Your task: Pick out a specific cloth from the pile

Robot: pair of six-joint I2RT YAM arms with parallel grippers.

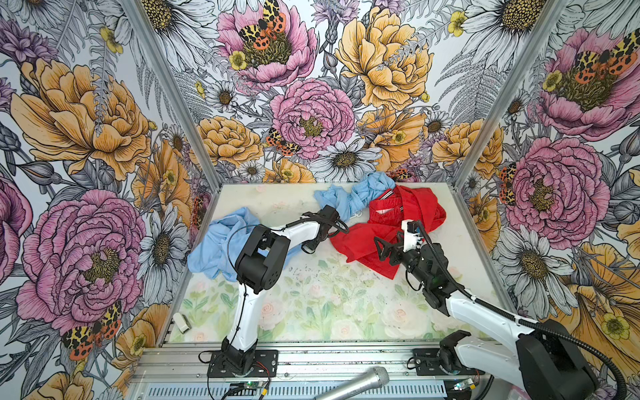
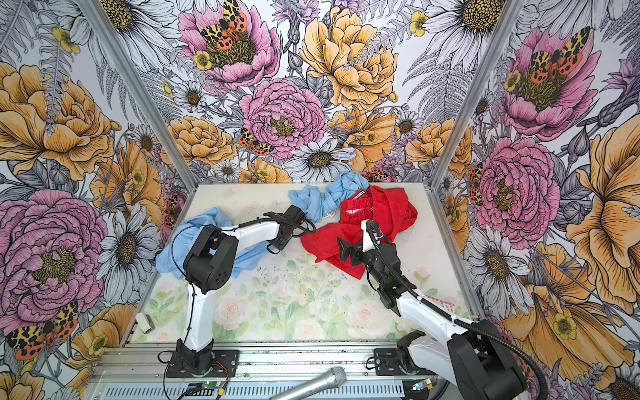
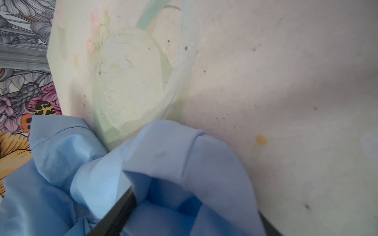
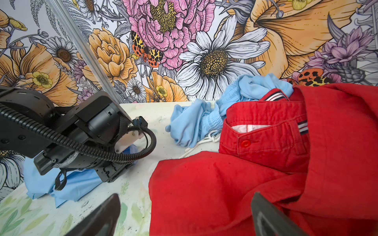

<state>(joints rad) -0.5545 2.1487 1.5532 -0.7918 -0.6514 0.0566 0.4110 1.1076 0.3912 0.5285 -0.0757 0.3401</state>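
Your smooth light-blue woven shirt [image 1: 214,242] lies apart at frame left; left gripper [image 3: 195,202] straddles it, clamp untellable; right gripper [image 4: 185,196] gapes.

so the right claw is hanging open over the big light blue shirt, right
No: the right claw is open, but it hangs over the red garment, not the big light-blue shirt; the right wrist view shows it.

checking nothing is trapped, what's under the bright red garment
One end of the small crinkled light-blue cloth and its white string seem to slip beneath the bright red woven garment at its far edge. Whatever else lies under it is covered.
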